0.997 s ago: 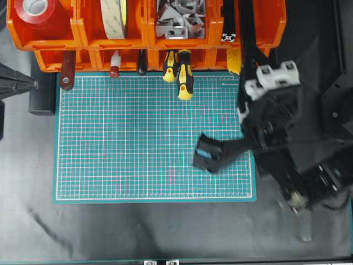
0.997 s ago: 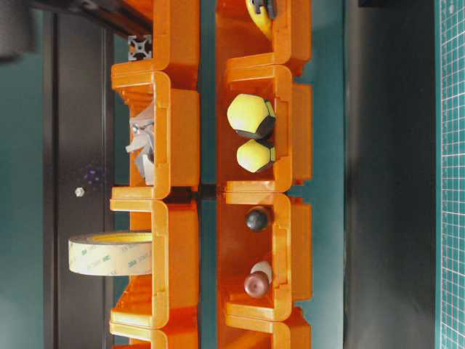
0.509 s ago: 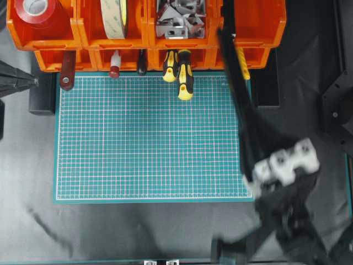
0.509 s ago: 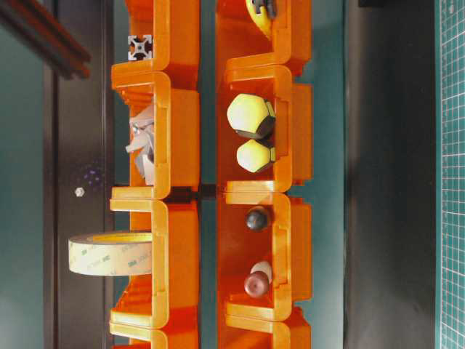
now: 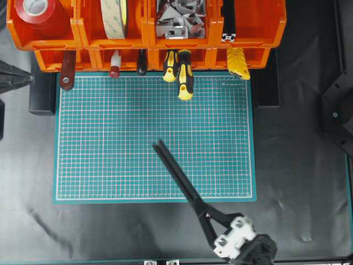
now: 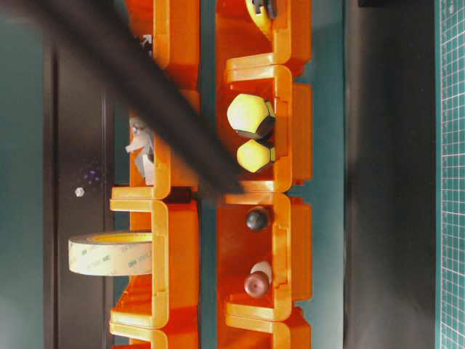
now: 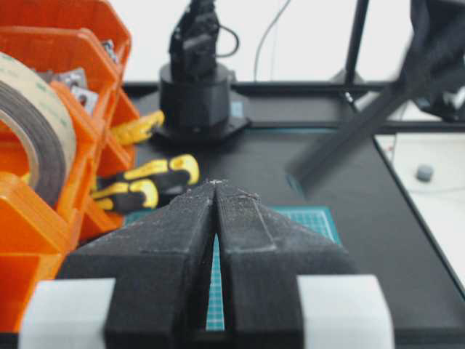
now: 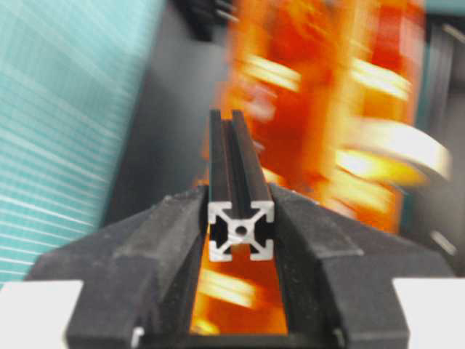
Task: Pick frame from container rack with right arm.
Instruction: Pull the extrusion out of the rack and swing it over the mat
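My right gripper [image 5: 200, 211] is near the front edge, its white blocks low in the overhead view. It is shut on the frame [image 5: 176, 171], a long black slotted bar that slants up-left over the green mat [image 5: 110, 138]. In the right wrist view the frame's silver cut end [image 8: 241, 229] sits clamped between the fingers [image 8: 174, 233]. The frame shows as a blurred dark bar in the table-level view [image 6: 160, 109] and the left wrist view [image 7: 349, 134]. The orange container rack [image 5: 218, 41] is along the back. My left gripper [image 7: 216, 186] is shut and empty, at the far left [image 5: 14, 78].
A second black bar [image 5: 228, 25] lies in the rack's top right bin. Yellow-and-black screwdrivers [image 5: 185, 80] stick out of the lower bins over the mat's back edge. A tape roll [image 5: 113, 16], red tape [image 5: 36, 11] and metal brackets [image 5: 179, 22] fill other bins.
My right gripper has drawn the frame out of the rack's top right bin and swung it down to the front edge. The frame now slants over the mat. The left arm has not moved.
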`<state>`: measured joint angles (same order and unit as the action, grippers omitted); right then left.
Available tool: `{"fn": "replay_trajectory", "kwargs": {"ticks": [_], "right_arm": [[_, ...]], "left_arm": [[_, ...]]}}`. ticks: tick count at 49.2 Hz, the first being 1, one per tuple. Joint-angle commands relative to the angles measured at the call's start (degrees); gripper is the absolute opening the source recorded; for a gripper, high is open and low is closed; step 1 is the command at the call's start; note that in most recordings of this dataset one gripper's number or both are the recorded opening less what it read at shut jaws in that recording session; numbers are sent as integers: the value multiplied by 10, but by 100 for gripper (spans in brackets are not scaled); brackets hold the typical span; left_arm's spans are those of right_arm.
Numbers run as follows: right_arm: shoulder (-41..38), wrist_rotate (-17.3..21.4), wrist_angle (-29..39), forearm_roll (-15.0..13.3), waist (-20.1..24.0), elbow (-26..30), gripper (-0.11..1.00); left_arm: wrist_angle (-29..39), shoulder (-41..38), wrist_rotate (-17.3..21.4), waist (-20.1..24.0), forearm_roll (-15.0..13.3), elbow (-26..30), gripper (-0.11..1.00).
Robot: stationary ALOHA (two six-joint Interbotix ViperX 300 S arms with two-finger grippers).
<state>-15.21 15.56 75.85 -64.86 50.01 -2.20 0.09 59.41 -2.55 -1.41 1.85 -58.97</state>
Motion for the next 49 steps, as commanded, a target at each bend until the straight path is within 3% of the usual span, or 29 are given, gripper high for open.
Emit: {"fn": "replay_trajectory", "kwargs": {"ticks": [1,13,32,49], "right_arm": [[8,2,-68,24,-12,-33,25],[16,0,-149,25,-83,-97,25],[-6,-45,-273,25,-185,-92,25],[-36,-45,-312,31,-216,-93,25]], "left_arm": [[-4,1,-3,4,2,17,0],[-8,4,-3,10,1,17,0],[-8,-4,-2,12,2,11,0],[-8,-2,-2,13,2,7,0]]}}
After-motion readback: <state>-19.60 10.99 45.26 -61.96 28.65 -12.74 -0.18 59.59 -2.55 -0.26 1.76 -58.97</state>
